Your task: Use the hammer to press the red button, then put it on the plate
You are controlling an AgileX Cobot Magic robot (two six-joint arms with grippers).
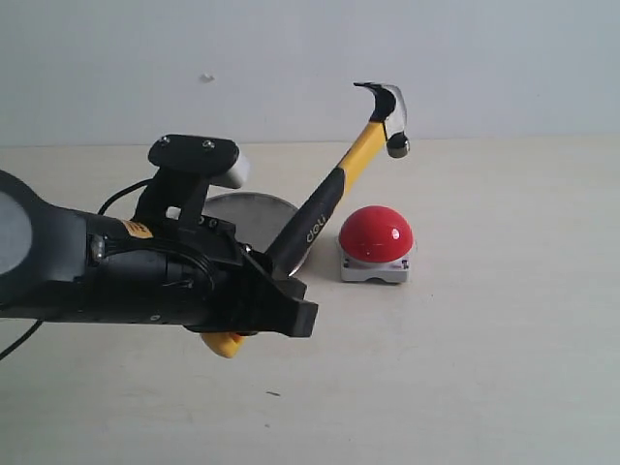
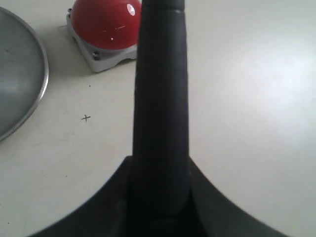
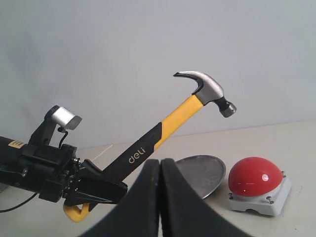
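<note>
Left gripper [image 1: 286, 308]: fingers clamped low on the black handle of the hammer [image 1: 360, 155], near its yellow loop. Hammer head: raised above the red button [image 1: 377, 234], clear of it. Plate [image 1: 252, 199]: just beside the button. Right gripper [image 3: 160, 197]: fingers together, empty. Likely risk: the long handle twists in the grip, so the head glances off the glossy dome.

Bare surface [image 1: 504, 368] lies open in front and right of the red button [image 1: 376, 233]. The raised hammer [image 1: 327, 201] slants across the plate [image 1: 247, 213]; the left arm [image 1: 116, 276] blocks the plate's near side.
</note>
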